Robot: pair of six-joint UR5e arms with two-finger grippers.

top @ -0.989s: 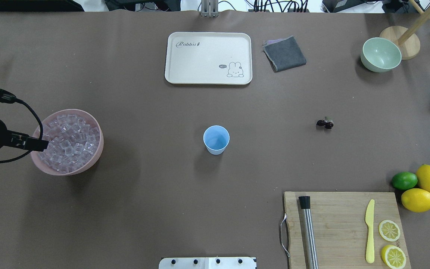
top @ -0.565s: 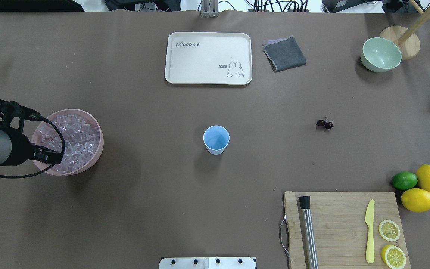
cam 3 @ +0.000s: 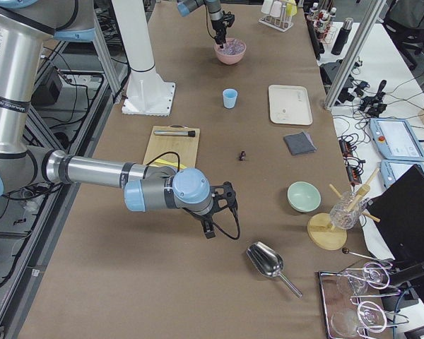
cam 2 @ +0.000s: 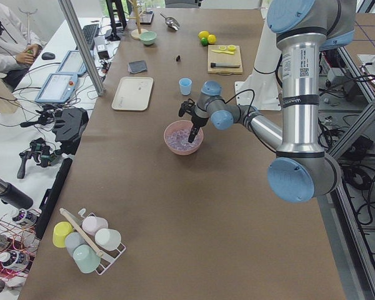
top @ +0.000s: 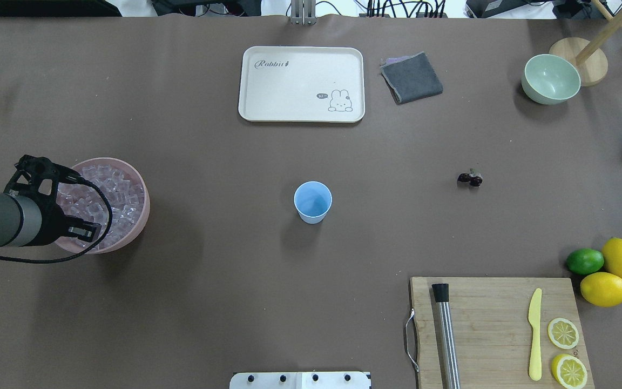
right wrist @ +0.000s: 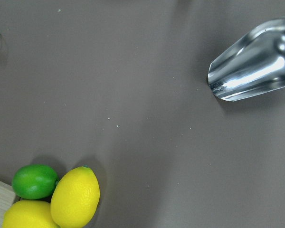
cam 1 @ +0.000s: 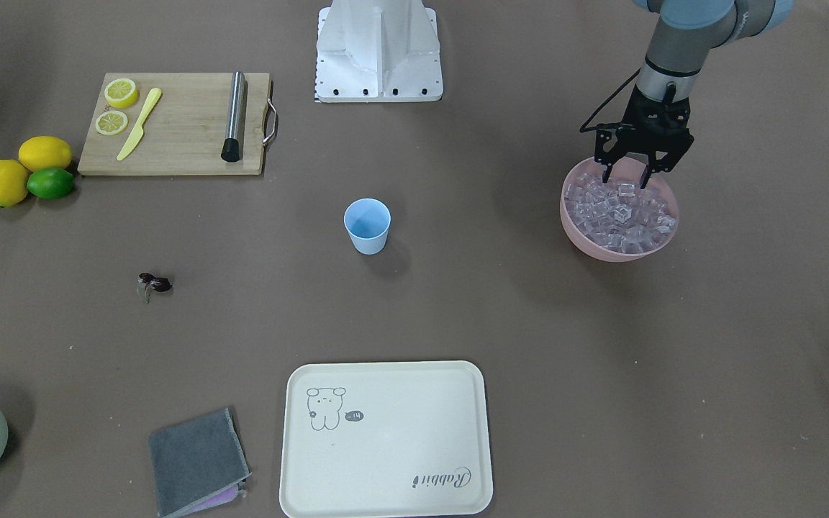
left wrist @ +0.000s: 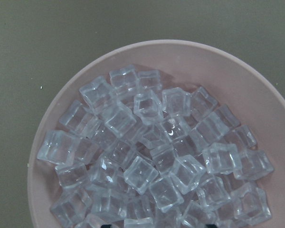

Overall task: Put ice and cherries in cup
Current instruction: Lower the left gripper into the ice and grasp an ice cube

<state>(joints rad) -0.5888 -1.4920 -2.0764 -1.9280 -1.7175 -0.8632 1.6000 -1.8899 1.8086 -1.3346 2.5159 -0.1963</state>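
The light blue cup point(top: 312, 201) stands upright mid-table, also in the front view point(cam 1: 367, 224). The ice point(left wrist: 156, 152) fills a pink bowl point(top: 141, 216) on my left, seen close in the left wrist view. My left gripper point(cam 1: 627, 178) hangs just above the ice at the bowl's edge, open and empty; in the overhead view point(top: 60, 197) it overlaps the bowl's left side. The dark cherries point(top: 470, 178) lie on the table right of the cup, apart from both grippers. My right gripper point(cam 3: 219, 212) shows only in the right side view, low over the table; it is wide open and empty.
A cutting board point(top: 494, 324) with a knife, a steel rod and lemon slices is at near right, with lemons and a lime point(top: 585, 261) beside it. A cream tray point(top: 301, 84), a grey cloth point(top: 411, 77) and a green bowl point(top: 550, 79) are at the far side. A metal scoop point(right wrist: 256, 61) lies at far right.
My left arm has come down toward the ice in the pink bowl, and its gripper has begun to close. The cup and cherries have not moved.
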